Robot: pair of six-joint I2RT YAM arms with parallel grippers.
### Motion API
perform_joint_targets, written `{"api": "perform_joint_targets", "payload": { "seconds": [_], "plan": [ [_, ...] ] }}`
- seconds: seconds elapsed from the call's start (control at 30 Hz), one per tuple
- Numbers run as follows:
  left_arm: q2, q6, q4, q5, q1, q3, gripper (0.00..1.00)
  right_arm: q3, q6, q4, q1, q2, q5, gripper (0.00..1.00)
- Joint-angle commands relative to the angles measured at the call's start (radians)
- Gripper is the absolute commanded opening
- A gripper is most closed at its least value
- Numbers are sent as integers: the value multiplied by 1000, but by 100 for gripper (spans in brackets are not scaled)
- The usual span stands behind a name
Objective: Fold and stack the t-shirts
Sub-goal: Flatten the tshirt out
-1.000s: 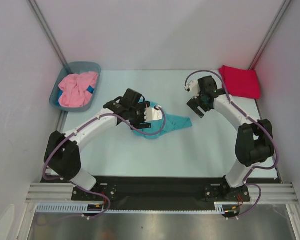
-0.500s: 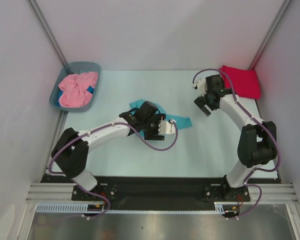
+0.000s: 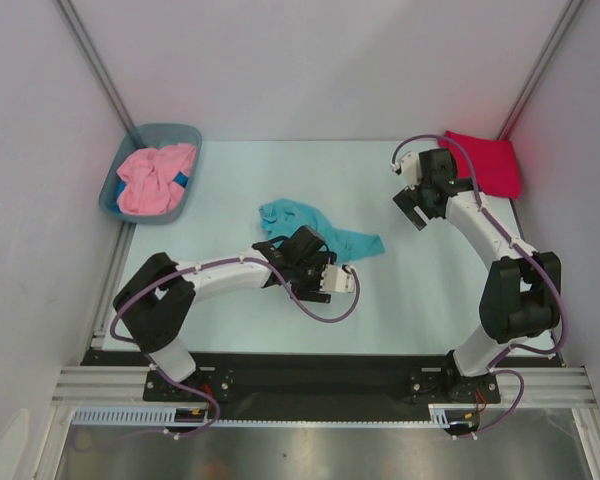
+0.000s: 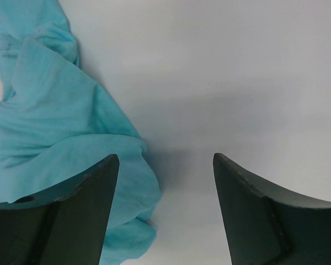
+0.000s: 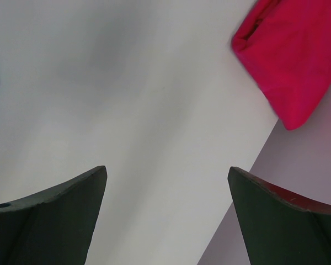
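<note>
1. The left gripper [image 4: 165, 160] had drawn back from over the turquoise t-shirt [image 3: 315, 228] to its near edge, with its jaws apart and nothing between them.
2. That shirt now lay uncovered, let go in a crumpled strip.
3. The right gripper [image 5: 167, 170] had backed off to the shirt's far right, jaws wide and empty, beside the folded red t-shirt [image 3: 483, 163].
4. The pink t-shirt [image 3: 155, 178] sat in the tub [image 3: 165, 131], far left of the turquoise one.
5. We judged that this shirt's fold had not begun and that it needed flattening first.
</note>
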Motion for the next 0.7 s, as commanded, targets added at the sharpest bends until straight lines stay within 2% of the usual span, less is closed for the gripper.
{"api": "perform_joint_targets", "payload": {
  "seconds": [0.0,0.03,0.1,0.13,0.2,0.3,0.33,0.37,0.43,0.57,0.67],
  "plan": [
    [36,-24,117,-71,-3,-19,74,10,25,7,-3,-45,0,100],
    [53,-27,144,-102,-3,-12,69,11,28,4,-2,-47,-2,100],
    [92,-50,155,-150,1,15,66,11,27,0,-2,-48,-2,100],
    [100,-56,171,-162,4,20,58,11,27,1,0,-48,-2,100],
    [103,-67,194,-188,4,21,49,13,30,-1,0,-48,4,100],
    [99,-55,223,-209,6,12,24,13,34,-1,0,-48,0,100],
    [94,-50,224,-210,8,12,3,11,36,0,0,-47,-2,100],
    [88,-45,226,-211,8,12,0,8,34,1,0,-47,0,100],
    [60,-32,225,-210,14,12,0,4,41,4,0,-44,-2,100],
    [-10,-36,218,-300,30,47,0,-12,47,13,5,-39,-5,100],
    [-45,-79,283,-476,49,107,0,-19,54,20,9,-33,-6,100]
  ]
}}
